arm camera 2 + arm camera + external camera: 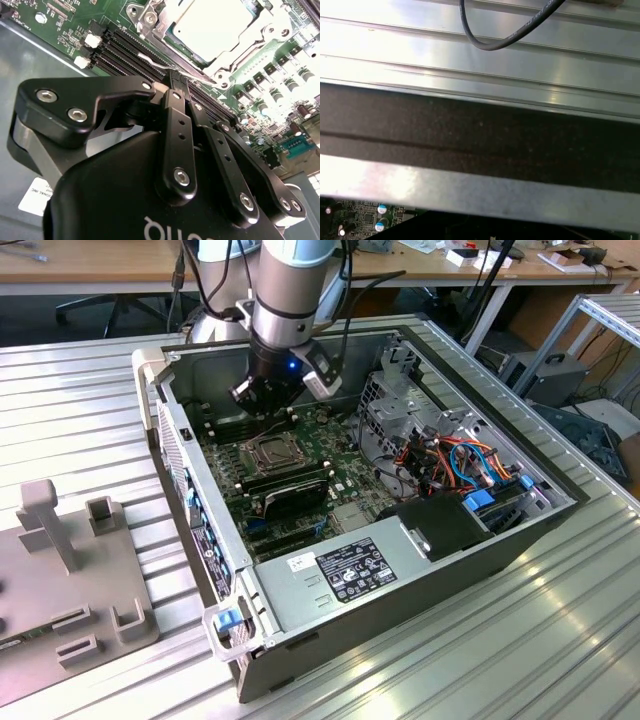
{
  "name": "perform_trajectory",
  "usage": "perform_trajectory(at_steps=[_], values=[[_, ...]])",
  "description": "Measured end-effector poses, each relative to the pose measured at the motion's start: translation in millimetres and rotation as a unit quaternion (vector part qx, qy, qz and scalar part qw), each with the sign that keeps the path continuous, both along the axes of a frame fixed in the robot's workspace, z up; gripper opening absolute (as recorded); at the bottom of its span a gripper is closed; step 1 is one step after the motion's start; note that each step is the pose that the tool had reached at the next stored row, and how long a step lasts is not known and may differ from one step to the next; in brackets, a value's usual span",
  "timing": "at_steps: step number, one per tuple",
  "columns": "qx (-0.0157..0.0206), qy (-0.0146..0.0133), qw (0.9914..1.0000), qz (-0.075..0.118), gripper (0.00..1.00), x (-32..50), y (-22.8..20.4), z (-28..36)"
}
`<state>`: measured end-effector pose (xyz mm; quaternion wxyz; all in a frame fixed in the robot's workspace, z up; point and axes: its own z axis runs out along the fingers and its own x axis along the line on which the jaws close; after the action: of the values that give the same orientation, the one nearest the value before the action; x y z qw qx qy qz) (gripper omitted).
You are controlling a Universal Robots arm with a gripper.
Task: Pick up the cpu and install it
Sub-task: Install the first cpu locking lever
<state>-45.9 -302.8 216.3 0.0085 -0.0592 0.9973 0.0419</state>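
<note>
Hovering jaws beside memory slots (131, 50), seemingly shut.

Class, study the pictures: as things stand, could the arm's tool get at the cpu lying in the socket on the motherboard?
Probably yes. The cpu lies face-up in the socket, its frame looks closed over its edges, and nothing else covers it. The tool hangs just beside it, inside the open case.

little legible text, labels mostly unreadable
</note>
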Motion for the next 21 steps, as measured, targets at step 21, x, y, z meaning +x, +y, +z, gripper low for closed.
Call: perform_trajectory(at_steps=[21], values=[[-0.0001, 0.0001, 1.00000, 0.000, 0.11, 2.1, -0.4, -8.4]])
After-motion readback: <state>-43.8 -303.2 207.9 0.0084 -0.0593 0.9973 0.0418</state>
